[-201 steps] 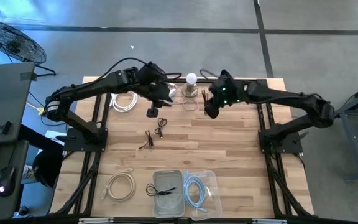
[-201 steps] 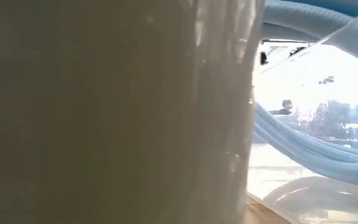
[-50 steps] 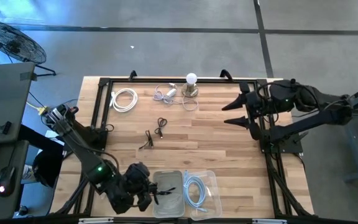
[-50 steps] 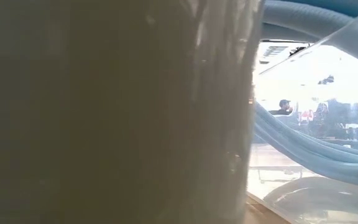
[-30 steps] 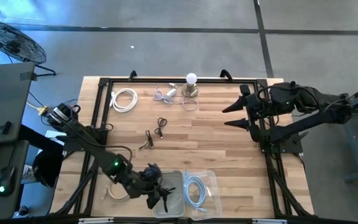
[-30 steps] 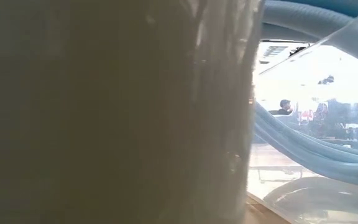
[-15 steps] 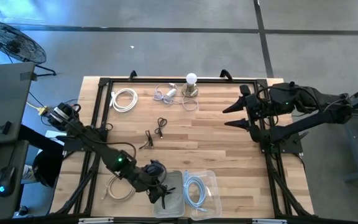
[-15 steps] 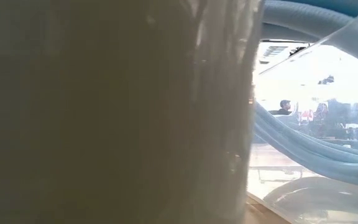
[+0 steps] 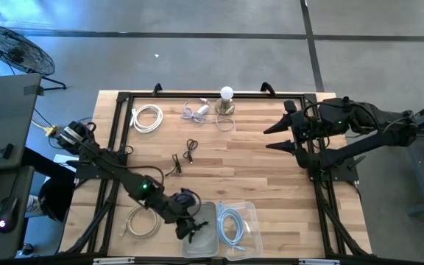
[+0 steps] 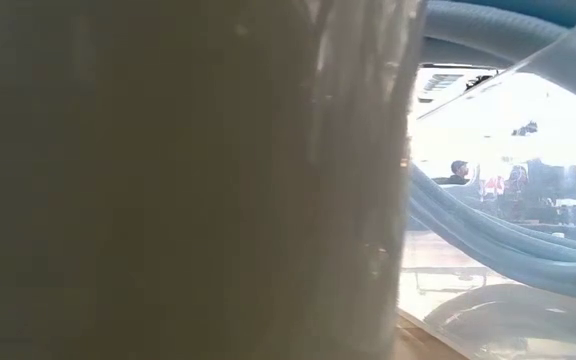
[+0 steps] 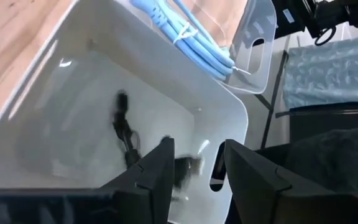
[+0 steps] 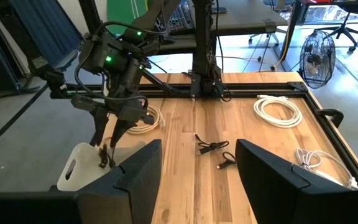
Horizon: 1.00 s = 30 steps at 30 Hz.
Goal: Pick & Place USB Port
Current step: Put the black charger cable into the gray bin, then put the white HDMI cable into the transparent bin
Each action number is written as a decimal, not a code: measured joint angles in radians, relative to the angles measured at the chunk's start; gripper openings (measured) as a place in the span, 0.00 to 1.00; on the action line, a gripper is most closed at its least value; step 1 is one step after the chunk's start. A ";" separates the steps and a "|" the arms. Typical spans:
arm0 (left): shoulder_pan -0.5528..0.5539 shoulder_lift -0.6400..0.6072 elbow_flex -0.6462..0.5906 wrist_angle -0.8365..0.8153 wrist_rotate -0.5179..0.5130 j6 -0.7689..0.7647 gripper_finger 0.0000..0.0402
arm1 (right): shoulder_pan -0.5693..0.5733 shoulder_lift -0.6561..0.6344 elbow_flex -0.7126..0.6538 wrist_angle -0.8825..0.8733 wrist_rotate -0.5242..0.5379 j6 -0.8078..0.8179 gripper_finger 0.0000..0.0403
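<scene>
Two shallow plastic bins stand side by side at the near edge of the wooden slatted table point(image 9: 271, 169). The white plastic bin point(image 9: 210, 237) on the left holds a thin black USB cable point(image 11: 124, 134), lying loose on the bin floor; one blurred dark plug end shows between the fingers in the left wrist view. The clear plastic bin point(image 9: 250, 215) just beside it holds one coiled light-blue cable point(image 9: 229, 225).

The left gripper point(image 9: 191, 229) hangs over the middle of the left side of the white bin, with its arm stretched low and diagonally from the left side of the table. Its two dark fingers point(image 11: 156, 171) stand apart, and nothing is pinched between them. The black cable lies below them in the bin.

The right gripper point(image 9: 278, 137) waits at the far right side of the table, above the black frame rail, pointing toward the middle. Its jaws are spread wide and hold nothing.

On the bare wood lie other things: one white coiled cable point(image 9: 147, 118) at the far left, a second cream coiled cable point(image 9: 143, 220) near the left of the white bin, one grey-white loose cable point(image 9: 195, 111) next to a small lamp with a round white bulb point(image 9: 227, 101), and two small black tangled cables point(image 9: 182, 158) near the middle of the table.

The low view is almost fully blocked by a bin wall.
</scene>
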 joint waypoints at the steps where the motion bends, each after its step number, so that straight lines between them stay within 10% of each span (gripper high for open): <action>1: 0.005 0.000 0.000 0.000 0.000 0.005 0.35 | 0.000 0.000 0.000 0.000 0.000 0.000 0.49; 30: 0.395 -0.071 0.123 -0.138 0.209 0.652 0.36 | 0.047 0.000 -0.090 0.075 -0.024 0.039 0.49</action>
